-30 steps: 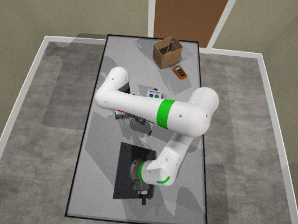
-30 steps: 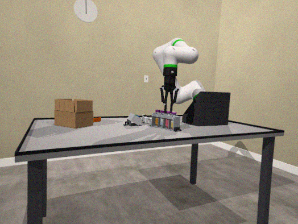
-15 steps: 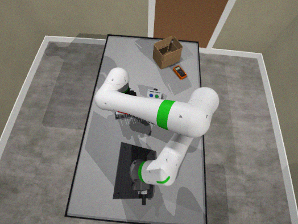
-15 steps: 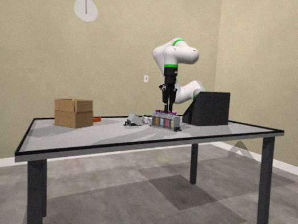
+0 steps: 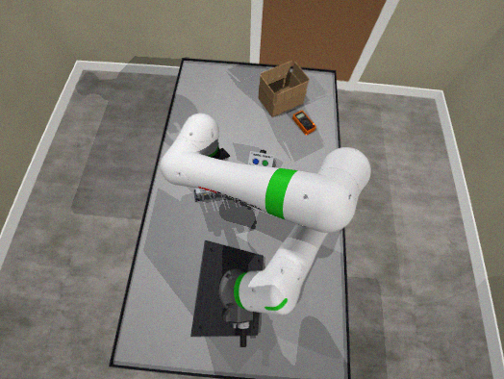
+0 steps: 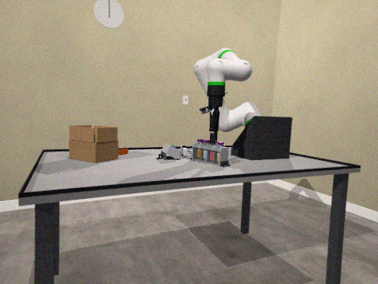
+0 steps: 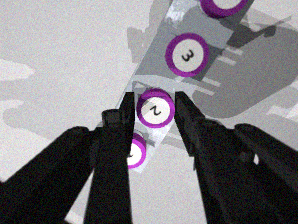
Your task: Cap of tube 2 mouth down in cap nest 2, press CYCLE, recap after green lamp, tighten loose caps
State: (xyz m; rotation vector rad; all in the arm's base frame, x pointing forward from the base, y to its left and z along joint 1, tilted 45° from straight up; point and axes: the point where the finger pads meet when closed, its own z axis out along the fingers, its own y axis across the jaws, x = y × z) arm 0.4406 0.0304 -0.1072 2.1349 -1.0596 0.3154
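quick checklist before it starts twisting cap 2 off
1. Fingers either side of cap 2, not a neighbour: ok.
2. Fingers clamped tight on cap 2: cannot tell; the right one seems to leave a sliver of gap.
3. Cap 1 and cap 3 free of the fingers: ok.
4. Wrist upright over the rack: ok.
5. Nest 2 free to take the cap: cannot tell, the arm hides it.
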